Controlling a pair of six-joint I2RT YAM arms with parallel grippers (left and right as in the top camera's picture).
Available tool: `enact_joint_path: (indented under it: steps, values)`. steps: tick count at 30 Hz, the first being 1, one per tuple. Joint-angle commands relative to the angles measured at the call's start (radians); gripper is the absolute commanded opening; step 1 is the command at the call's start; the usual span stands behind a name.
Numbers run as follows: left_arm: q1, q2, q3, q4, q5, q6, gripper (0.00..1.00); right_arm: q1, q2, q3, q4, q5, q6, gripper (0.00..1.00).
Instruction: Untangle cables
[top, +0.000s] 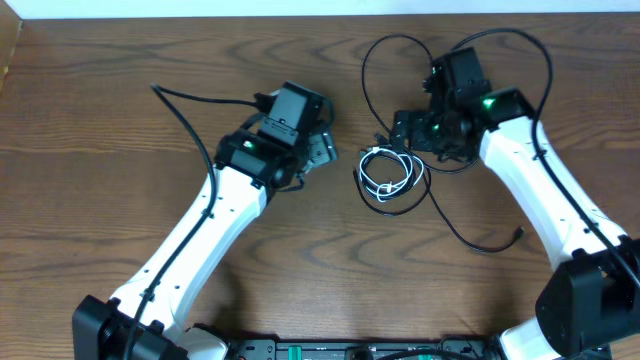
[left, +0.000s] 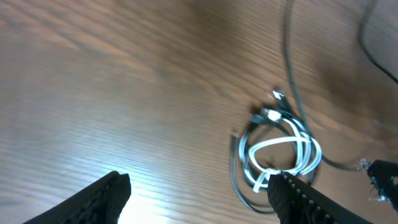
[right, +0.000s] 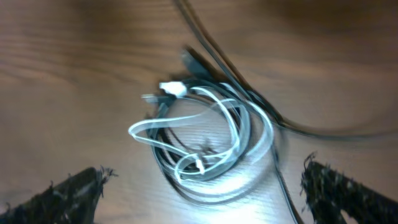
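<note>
On the brown wood surface (top: 90, 110), L to R: left jaws stand apart w/ nothing between them, near the tangle but not touching it. Centre-right, the short white cord (top: 388, 176) lies coiled, w/ thin black cables (right: 211, 46) looped thru and around it, all resting on the surface. Right jaws, wide apart, hover over the bundle, gripping nothing. Progress, imo: early. Cords aren't separated yet, so pretty much the whole untangle is left.
</note>
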Motion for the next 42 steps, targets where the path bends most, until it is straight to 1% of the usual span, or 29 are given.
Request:
enact_joint_path:
  steps: [1, 2, 3, 7, 9, 10, 16, 19, 25, 29, 32, 34, 37, 39, 42]
  values:
    - [0.04, -0.008, 0.008, -0.036, -0.04, -0.013, 0.79, 0.041, 0.002, -0.09, 0.115, -0.114, -0.09, 0.99]
    - [0.044, -0.008, 0.008, -0.043, -0.04, -0.013, 0.81, 0.045, 0.002, -0.104, 0.137, -0.114, -0.082, 0.99]
    - [0.046, -0.008, 0.007, -0.051, -0.04, -0.013, 0.82, 0.051, 0.002, -0.126, 0.169, -0.114, -0.043, 0.99]
    - [0.046, -0.008, -0.004, -0.059, -0.04, -0.013, 0.83, 0.072, 0.002, -0.176, 0.274, -0.114, 0.183, 0.99]
    - [0.046, -0.007, -0.009, -0.059, -0.04, -0.013, 0.83, 0.085, 0.003, -0.184, 0.304, -0.106, 0.242, 0.98]
    - [0.046, -0.007, -0.012, -0.059, -0.04, -0.013, 0.83, 0.092, 0.003, -0.186, 0.314, -0.095, 0.268, 0.97]
    - [0.046, -0.007, -0.025, -0.06, -0.04, -0.013, 0.84, 0.146, 0.009, -0.191, 0.32, 0.009, 0.483, 0.97]
    - [0.046, -0.007, -0.025, -0.06, -0.04, -0.013, 0.84, 0.178, 0.01, -0.192, 0.321, 0.044, 0.591, 0.92]
    - [0.046, -0.007, -0.025, -0.06, -0.04, -0.014, 0.84, 0.232, 0.03, -0.192, 0.32, 0.219, 0.72, 0.89]
    - [0.046, -0.007, -0.025, -0.06, -0.04, -0.017, 0.84, 0.24, 0.075, -0.192, 0.322, 0.21, 0.809, 0.88]
    - [0.046, -0.007, -0.025, -0.06, -0.04, -0.017, 0.84, 0.24, 0.11, -0.192, 0.344, 0.208, 0.843, 0.88]
    - [0.046, -0.007, -0.025, -0.06, -0.04, -0.017, 0.84, 0.238, 0.125, -0.192, 0.378, 0.209, 0.841, 0.82]
    - [0.046, -0.007, -0.025, -0.06, -0.04, -0.017, 0.85, 0.236, 0.134, -0.192, 0.432, 0.228, 0.84, 0.7]
    - [0.046, -0.007, -0.025, -0.06, -0.04, -0.017, 0.85, 0.236, 0.136, -0.192, 0.457, 0.264, 0.84, 0.6]
    - [0.046, -0.007, -0.025, -0.06, -0.04, -0.017, 0.85, 0.236, 0.136, -0.192, 0.463, 0.288, 0.84, 0.4]
